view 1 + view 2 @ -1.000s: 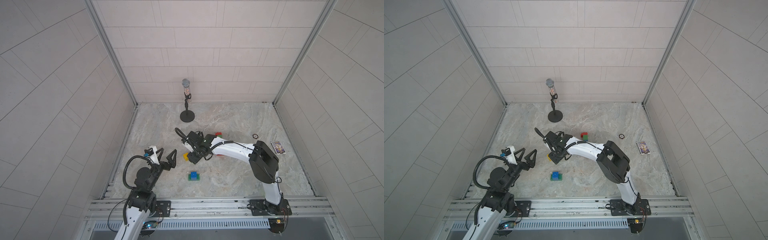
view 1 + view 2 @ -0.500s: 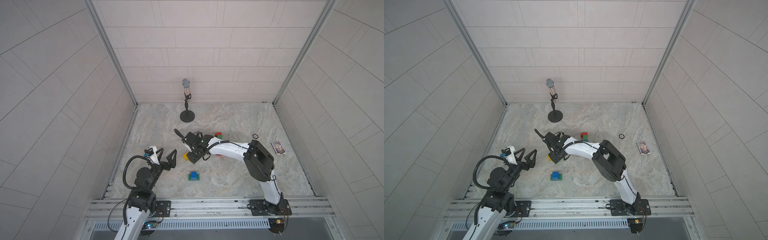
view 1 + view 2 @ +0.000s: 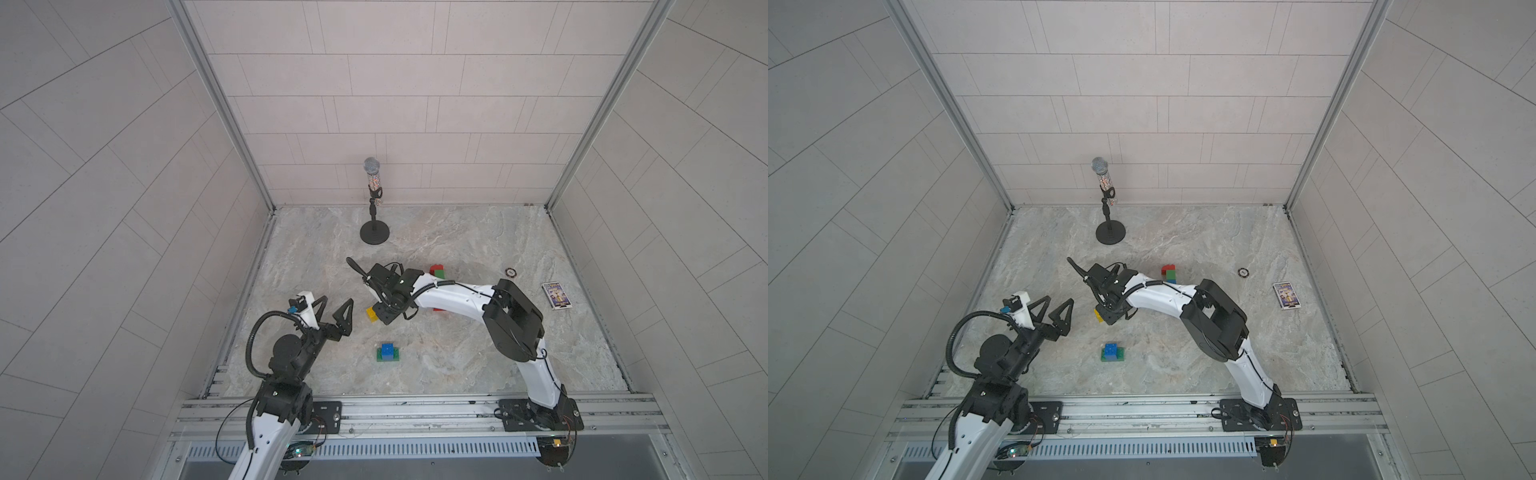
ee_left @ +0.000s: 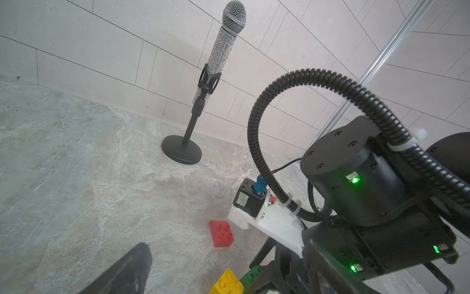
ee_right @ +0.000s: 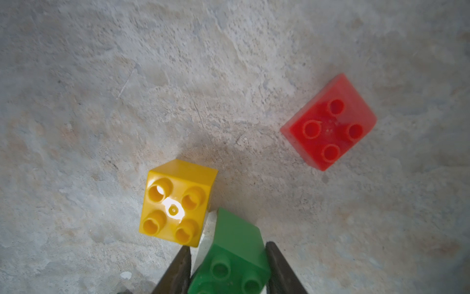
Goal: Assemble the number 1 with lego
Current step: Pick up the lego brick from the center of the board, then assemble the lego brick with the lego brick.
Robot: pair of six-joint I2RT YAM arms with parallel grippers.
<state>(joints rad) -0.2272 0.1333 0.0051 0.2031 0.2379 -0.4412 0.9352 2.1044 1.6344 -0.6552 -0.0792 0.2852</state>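
On bench (image 5: 101,76), near middle: right fingers (image 5: 178,269) clamp green brick (image 5: 236,244), which seems tilted, just beside yellow brick (image 5: 175,203). Red brick (image 5: 328,122) apart. Left fingers (image 3: 345,313) spread, empty. Risk: tilted brick twists or slips from grip; lifting may knock yellow brick.

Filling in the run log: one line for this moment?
right gripper: grips green brick | left gripper: open, empty | yellow brick: beside green
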